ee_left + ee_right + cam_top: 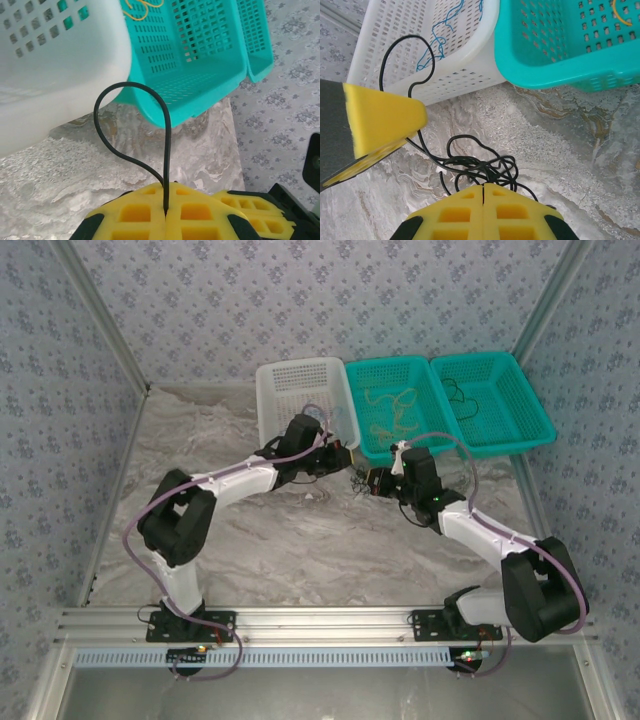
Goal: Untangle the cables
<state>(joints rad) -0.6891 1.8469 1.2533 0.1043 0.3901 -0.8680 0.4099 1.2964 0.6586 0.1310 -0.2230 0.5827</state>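
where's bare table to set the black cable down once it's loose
Bare table: the wide near strip along the rail, and the far-left patch beside the white basket. Crowded: just in front of the baskets, where the left gripper and right gripper pinch the black cable tangle close to the teal baskets.

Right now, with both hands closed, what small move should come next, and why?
Probably ease the left hand and right hand slightly apart: each pinches black cable, and a knotted clump lies just ahead of the right hand.
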